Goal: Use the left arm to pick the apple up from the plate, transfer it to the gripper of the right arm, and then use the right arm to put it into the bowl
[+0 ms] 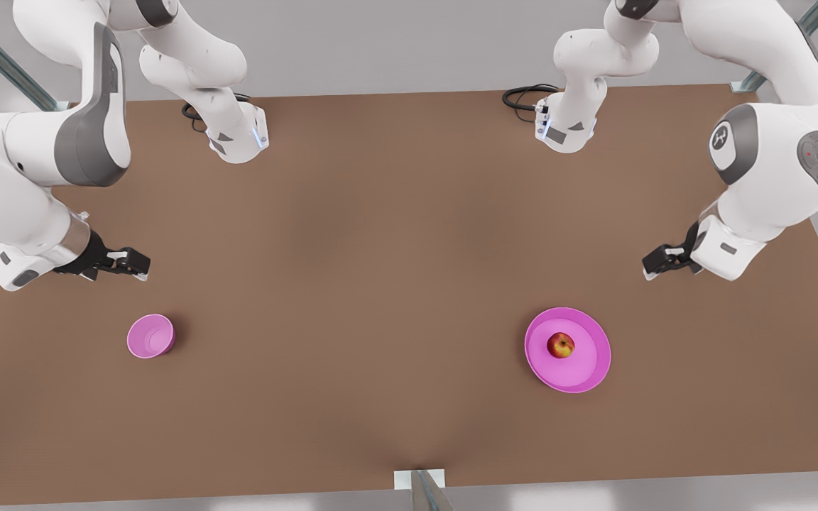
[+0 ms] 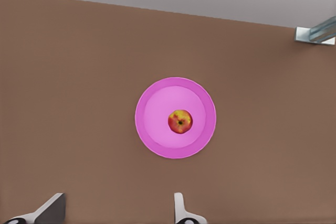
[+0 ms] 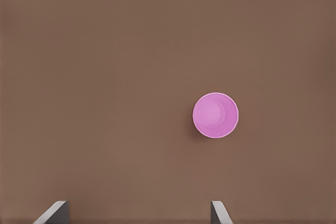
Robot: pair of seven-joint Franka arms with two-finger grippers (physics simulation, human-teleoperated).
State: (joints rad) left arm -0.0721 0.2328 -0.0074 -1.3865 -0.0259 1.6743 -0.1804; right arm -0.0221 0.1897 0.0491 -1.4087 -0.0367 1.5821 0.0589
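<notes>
A small red and yellow apple (image 1: 560, 345) (image 2: 180, 121) lies near the middle of the wide magenta plate (image 1: 585, 370) (image 2: 153, 129), toward the front view's right. My left gripper (image 1: 654, 268) (image 2: 115, 212) hovers above the table behind the plate, open, with nothing between its fingers. The small deep pink bowl (image 1: 150, 336) (image 3: 215, 115) stands empty toward the front view's left. Above the table behind the bowl hangs my right gripper (image 1: 138, 264) (image 3: 137, 213), on the arm with the silver cuff. It is open and holds nothing.
The brown table (image 1: 380, 284) stretches wide between bowl and plate. Both arm bases (image 1: 237, 138) (image 1: 565, 128) and black cables (image 1: 526, 92) sit at its far edge. A metal bracket (image 1: 420, 484) marks the near edge.
</notes>
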